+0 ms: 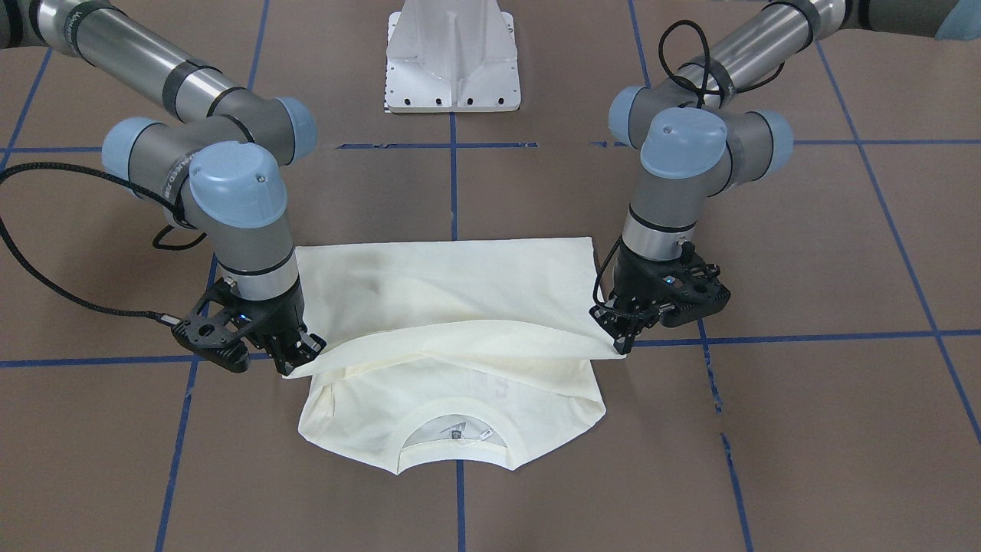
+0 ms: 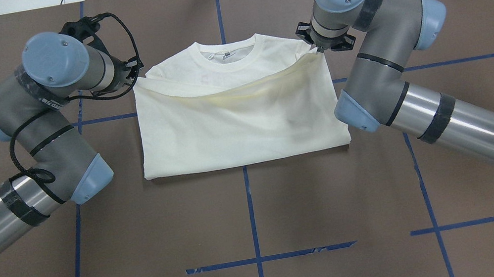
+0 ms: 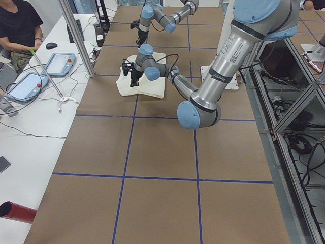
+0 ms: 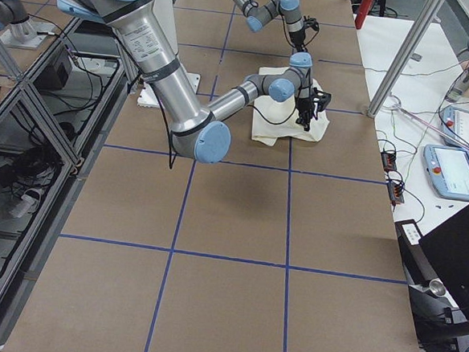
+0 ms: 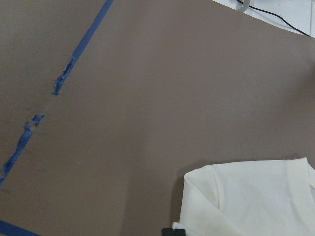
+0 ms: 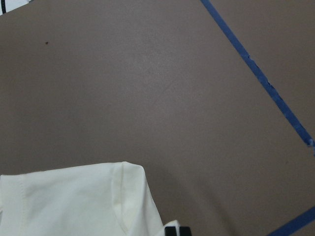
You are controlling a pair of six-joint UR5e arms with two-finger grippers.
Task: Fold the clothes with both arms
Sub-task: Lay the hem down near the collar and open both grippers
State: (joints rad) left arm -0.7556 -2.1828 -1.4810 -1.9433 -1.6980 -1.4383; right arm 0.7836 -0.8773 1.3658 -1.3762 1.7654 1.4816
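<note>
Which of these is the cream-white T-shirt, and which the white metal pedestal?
cream-white T-shirt (image 2: 240,129): overhead view, middle of the folded-over panel.
white metal pedestal (image 1: 452,92): front-facing view, its base plate.

The desk (image 2: 248,208) is covered in brown sheet, marked into a grid by blue tape lines (image 2: 248,198) that are torn in places. A white metal pedestal (image 1: 452,61) stands at the middle of the desk's robot-side edge. Along the opposite edge runs a white side table (image 3: 30,127) carrying a tablet (image 3: 60,63), a second tablet (image 3: 25,86) and a mouse (image 3: 51,46). A person in a black shirt (image 3: 18,25) sits there.
</note>
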